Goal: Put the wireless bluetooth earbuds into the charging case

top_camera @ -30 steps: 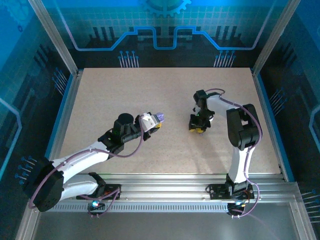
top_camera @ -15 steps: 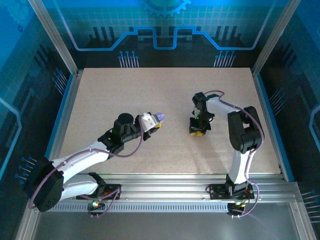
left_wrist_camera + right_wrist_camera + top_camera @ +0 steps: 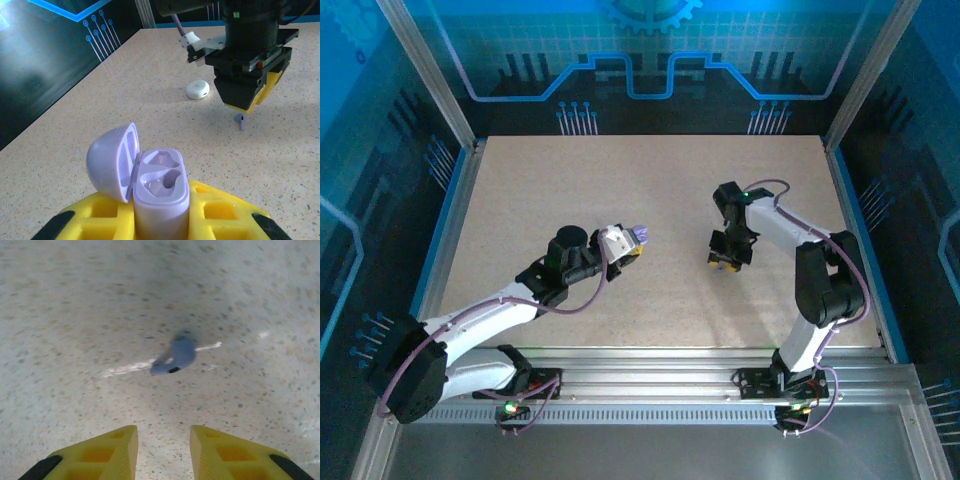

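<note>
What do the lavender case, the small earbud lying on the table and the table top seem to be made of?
The lavender case is probably moulded plastic: smooth, with a soft sheen. The earbud is likely similar plastic, though it is blurred. The table top is speckled beige and matte, perhaps laminate or stone composite.

Reaching in high from lower left with the left arm, left gripper (image 3: 623, 246) clamped on the open lavender case (image 3: 160, 185). Elbow up at right, pointing the right gripper (image 3: 725, 262) straight down with jaws parted.
</note>
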### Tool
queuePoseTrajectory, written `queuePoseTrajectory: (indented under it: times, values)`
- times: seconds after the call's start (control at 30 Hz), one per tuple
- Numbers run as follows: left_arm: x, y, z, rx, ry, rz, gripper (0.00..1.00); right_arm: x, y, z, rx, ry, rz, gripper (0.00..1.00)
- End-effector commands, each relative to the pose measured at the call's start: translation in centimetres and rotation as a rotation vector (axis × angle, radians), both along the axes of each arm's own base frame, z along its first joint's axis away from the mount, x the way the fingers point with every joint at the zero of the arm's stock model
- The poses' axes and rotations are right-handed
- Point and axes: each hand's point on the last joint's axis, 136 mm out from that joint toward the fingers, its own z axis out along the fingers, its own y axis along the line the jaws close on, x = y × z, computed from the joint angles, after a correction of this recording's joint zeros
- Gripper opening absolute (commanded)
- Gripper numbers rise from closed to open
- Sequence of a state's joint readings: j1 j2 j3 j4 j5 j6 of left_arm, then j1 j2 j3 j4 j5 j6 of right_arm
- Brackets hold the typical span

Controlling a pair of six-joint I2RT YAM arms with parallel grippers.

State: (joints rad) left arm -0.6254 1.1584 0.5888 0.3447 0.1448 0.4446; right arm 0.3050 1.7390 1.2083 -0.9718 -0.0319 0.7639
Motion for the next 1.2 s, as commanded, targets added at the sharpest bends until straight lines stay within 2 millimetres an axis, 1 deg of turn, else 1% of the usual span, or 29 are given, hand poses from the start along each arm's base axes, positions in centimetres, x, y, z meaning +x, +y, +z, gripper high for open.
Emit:
queuePoseTrajectory:
  times: [0.0,0.17,0.43,0.57,0.7,0.8,0.93,1.17]
  values:
    - [0.6,0.1,2.3,-0.037,-0.041,0.019,0.18,0.1,-1.5,-0.5,-0.054,0.022,-0.187,0.35]
    - [0.5,0.1,2.7,-0.045,-0.046,0.02,0.18,1.1,-1.4,-1.1,-0.051,0.024,-0.219,0.37]
    - [0.5,0.3,2.9,-0.045,-0.053,0.025,0.18,2.1,-0.8,-2.6,-0.034,0.04,-0.22,0.34]
    - [0.6,0.3,2.9,-0.048,-0.051,0.026,0.18,2.1,-0.7,-3.4,-0.033,0.052,-0.217,0.33]
    - [0.6,0.3,2.8,-0.045,-0.05,0.027,0.18,2.2,-0.6,-4.1,-0.031,0.059,-0.217,0.29]
    - [0.6,0.3,2.7,-0.043,-0.047,0.026,0.18,2.4,-0.6,-4.4,-0.033,0.057,-0.214,0.27]
    - [0.6,0.3,2.6,-0.042,-0.046,0.027,0.18,2.3,-0.8,-4.8,-0.041,0.064,-0.212,0.26]
    - [0.6,0.3,2.3,-0.037,-0.038,0.025,0.18,1.9,-1.4,-5.1,-0.061,0.069,-0.206,0.19]
